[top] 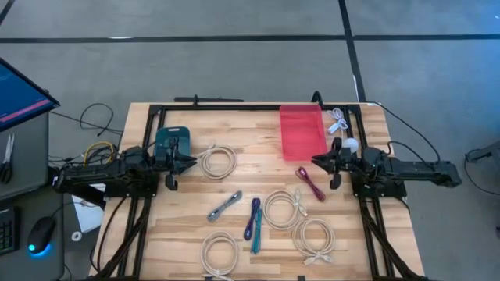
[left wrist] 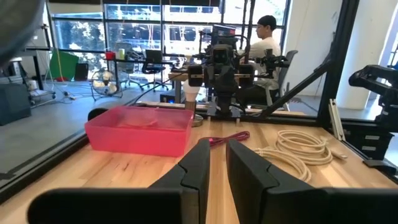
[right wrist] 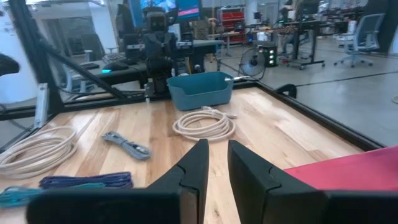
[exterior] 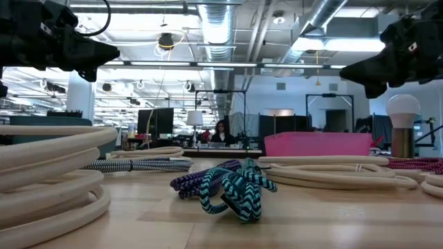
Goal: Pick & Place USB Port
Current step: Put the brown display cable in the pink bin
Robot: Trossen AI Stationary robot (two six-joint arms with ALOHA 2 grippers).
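Observation:
Several coiled and bundled USB cables lie flat on the wooden table: a cream coil (top: 218,161), a grey bundle (top: 224,206), a purple one (top: 251,218), a teal one (top: 256,234) and a maroon one (top: 309,183). More cream coils (top: 281,208) lie toward the near edge. My left gripper (top: 191,161) hovers by the teal bin (top: 172,140), and its fingers (left wrist: 199,165) are close together and hold nothing. My right gripper (top: 316,161) hovers near the red bin (top: 302,130), also shut and empty (right wrist: 217,149). The two grippers face each other across the table.
A white cable (top: 337,119) and a light bulb (top: 349,145) sit beside the red bin at the right edge. A black frame (top: 234,106) borders the table. Bare wood shows between the grippers (top: 258,168). A person (left wrist: 264,37) sits at a desk in the room beyond.

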